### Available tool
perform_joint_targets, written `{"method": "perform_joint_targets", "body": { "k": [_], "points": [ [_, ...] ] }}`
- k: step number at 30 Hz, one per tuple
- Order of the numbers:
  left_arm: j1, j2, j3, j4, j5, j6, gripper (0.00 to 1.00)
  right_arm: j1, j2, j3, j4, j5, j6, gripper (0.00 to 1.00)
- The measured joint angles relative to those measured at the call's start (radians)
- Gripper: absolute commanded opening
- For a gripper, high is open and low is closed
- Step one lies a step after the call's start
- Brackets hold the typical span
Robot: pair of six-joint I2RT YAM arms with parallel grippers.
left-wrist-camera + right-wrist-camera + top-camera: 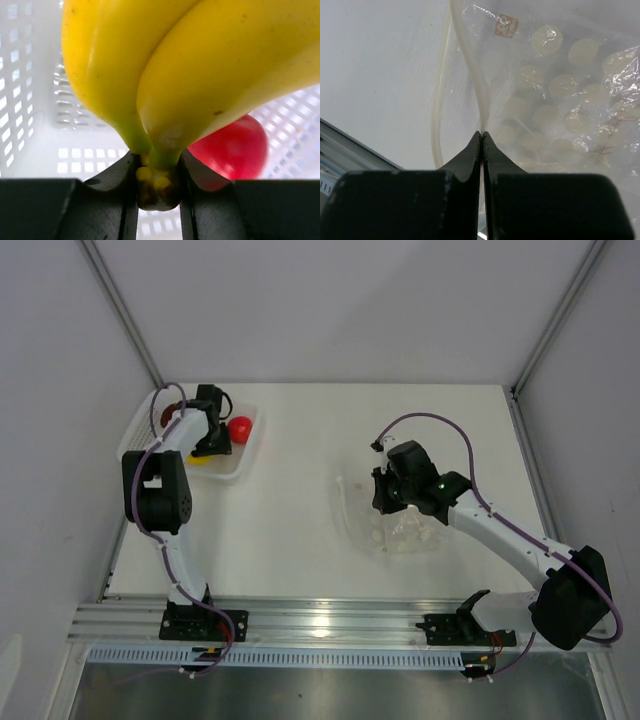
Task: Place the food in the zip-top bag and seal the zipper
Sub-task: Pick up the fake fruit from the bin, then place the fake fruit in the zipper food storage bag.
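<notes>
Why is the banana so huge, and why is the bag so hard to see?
Left wrist view: the banana bunch is right by the lens, so it fills the picture. Top view: the clear bag nearly melts into the white table. Right wrist view: up close, light glints off its crinkles.

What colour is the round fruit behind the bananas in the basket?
The fruit is red, clearest in the left wrist view.

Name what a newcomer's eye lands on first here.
The yellow banana bunch fills the left wrist view, its stem clamped in the left tool at the white basket, a red apple behind. Mid-table right, the right tool pinches the edge of the clear bag.
</notes>
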Motion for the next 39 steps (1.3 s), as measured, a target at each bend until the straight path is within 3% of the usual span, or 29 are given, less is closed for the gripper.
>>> {"method": "perform_joint_targets", "body": {
  "k": [10,17,22,27,32,39],
  "points": [
    [-0.049,-0.141,0.035,0.003,-0.026,0.184,0.01,-0.004,0.000,0.013,-0.024,0.019,0.000,0.01],
    [-0.172,-0.328,0.005,0.085,-0.010,0.513,0.01,-0.024,0.000,0.072,-0.034,0.009,0.039,0.00],
    [-0.255,-0.588,-0.238,0.282,0.146,0.796,0.00,-0.029,0.000,0.125,-0.063,-0.001,0.075,0.00],
    [-0.296,-0.785,-0.467,0.446,0.413,1.012,0.01,-0.029,-0.003,0.176,-0.094,-0.002,0.110,0.00],
    [-0.341,-0.830,-0.548,0.478,0.660,1.125,0.00,-0.023,-0.032,0.177,-0.106,0.001,0.150,0.00],
    [-0.554,-0.917,-0.546,0.325,0.570,1.306,0.01,0.008,-0.050,0.176,-0.113,0.051,0.188,0.00]
  ]
}}
